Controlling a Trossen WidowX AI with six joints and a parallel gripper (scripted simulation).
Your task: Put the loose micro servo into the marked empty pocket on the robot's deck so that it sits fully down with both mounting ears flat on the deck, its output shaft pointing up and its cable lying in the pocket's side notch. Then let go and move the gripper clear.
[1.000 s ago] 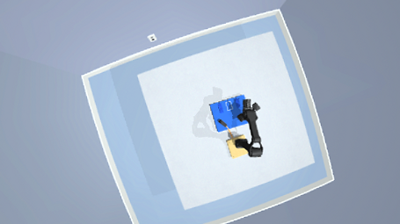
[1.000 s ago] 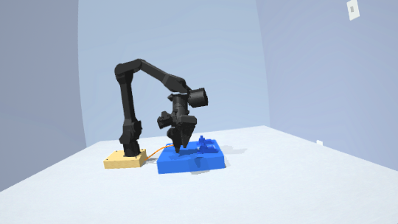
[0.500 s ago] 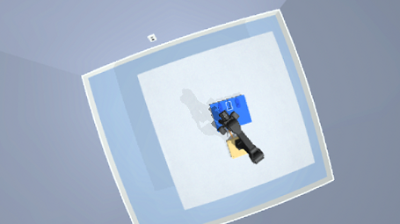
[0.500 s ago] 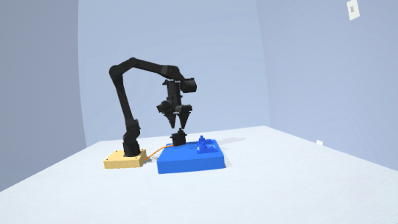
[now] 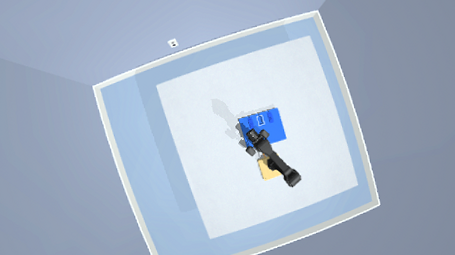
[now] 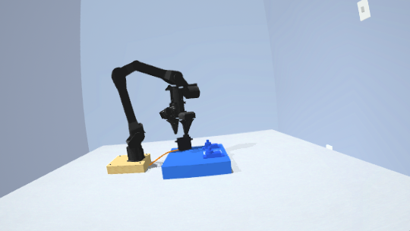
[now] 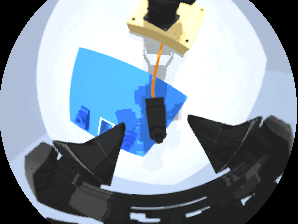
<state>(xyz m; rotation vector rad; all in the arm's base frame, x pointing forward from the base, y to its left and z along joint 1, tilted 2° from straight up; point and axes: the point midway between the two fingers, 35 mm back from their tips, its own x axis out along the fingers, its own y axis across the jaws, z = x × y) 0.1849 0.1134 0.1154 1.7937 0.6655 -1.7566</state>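
Observation:
The loose micro servo [image 6: 184, 143] [image 7: 155, 114] is black and stands upright on the blue deck [image 5: 276, 131] [image 6: 195, 169] [image 7: 92, 82], near one edge. Its orange cable [image 6: 163, 156] [image 7: 157, 65] runs off the deck toward the arm's base. The empty pocket [image 5: 260, 120] [image 7: 106, 126] has a white outline and lies to the servo's left in the wrist view, partly behind a finger. My gripper [image 6: 181, 134] [image 7: 156, 121] is open and points down just above the servo, which shows between the fingertips in the wrist view. The arm hides the servo in the top view.
Raised blue servo shapes [image 5: 271, 116] [image 6: 212, 153] [image 7: 82, 119] stand on the deck on both sides of the pocket. The arm's tan base block [image 5: 265, 170] [image 6: 125, 168] [image 7: 192, 25] stands beside the deck, with the cable between them.

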